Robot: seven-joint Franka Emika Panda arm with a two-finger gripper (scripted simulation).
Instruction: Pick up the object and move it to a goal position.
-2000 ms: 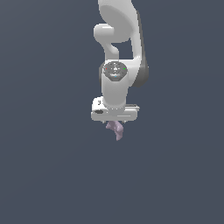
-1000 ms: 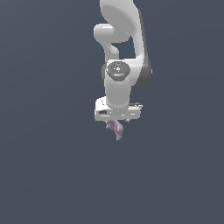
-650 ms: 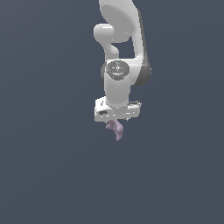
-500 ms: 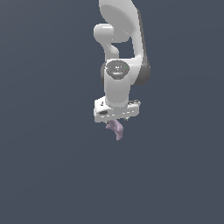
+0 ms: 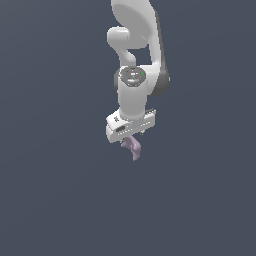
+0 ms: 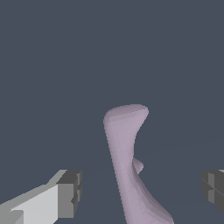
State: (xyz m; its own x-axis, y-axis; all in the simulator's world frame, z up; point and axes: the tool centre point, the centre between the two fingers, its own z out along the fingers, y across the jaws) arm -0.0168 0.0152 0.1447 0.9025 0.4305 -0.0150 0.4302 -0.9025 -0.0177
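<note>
The object (image 5: 133, 147) is a small pale lilac curved lump directly under the white hand in the exterior view. My gripper (image 5: 130, 139) points down over it. In the wrist view the object (image 6: 126, 162) stands between the two dark fingertips (image 6: 70, 193), with a clear gap on each side. The gripper (image 6: 141, 192) is open and straddles the lump without touching it. The lump's near end runs out of the wrist picture.
The white arm (image 5: 137, 60) comes down from above in the exterior view. Around it there is only a plain dark grey-blue ground (image 5: 60, 200).
The hand has turned slightly about its own axis, so its white crossbar now sits slanted. Its position over the lilac lump has barely shifted.
</note>
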